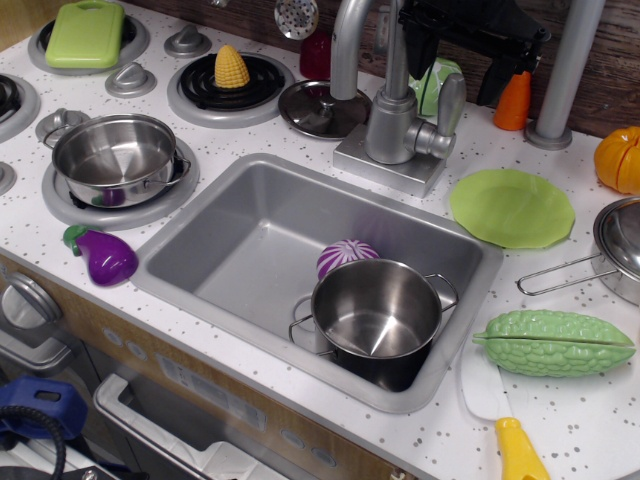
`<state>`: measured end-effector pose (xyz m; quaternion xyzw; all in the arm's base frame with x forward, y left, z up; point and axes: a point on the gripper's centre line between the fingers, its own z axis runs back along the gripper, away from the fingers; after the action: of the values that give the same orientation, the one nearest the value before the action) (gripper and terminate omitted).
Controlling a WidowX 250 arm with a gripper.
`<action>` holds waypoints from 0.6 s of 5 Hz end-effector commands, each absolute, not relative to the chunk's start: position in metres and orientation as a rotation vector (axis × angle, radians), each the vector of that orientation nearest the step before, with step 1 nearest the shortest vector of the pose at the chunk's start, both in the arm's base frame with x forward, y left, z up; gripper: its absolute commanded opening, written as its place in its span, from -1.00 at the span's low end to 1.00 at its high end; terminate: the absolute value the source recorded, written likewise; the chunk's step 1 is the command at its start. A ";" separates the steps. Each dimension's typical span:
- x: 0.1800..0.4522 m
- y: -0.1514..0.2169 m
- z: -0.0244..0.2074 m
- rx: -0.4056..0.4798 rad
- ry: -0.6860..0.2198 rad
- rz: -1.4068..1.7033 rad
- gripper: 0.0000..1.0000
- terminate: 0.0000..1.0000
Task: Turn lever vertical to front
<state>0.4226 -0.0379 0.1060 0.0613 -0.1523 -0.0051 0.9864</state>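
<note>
observation.image: lever (pixel 451 102) upright, tip up

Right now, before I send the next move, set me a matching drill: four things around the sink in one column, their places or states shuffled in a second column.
Things:
1. lever
2. pot
3. green plate
4. eggplant

Places or states:
A. lying on the counter left of the sink
B. standing upright beside the faucet body
C. flat on the counter right of the sink
D. sitting inside the sink

Pairs: 1-B, 2-D, 3-C, 4-A
</note>
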 end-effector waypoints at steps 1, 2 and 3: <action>0.435 -0.028 0.117 0.083 -0.393 0.007 1.00 -1.00; 0.438 -0.027 0.114 0.076 -0.407 0.009 1.00 -1.00; 0.441 -0.026 0.111 0.070 -0.412 0.011 1.00 -1.00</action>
<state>0.4366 -0.0308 0.0920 0.0394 -0.1879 0.0117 0.9813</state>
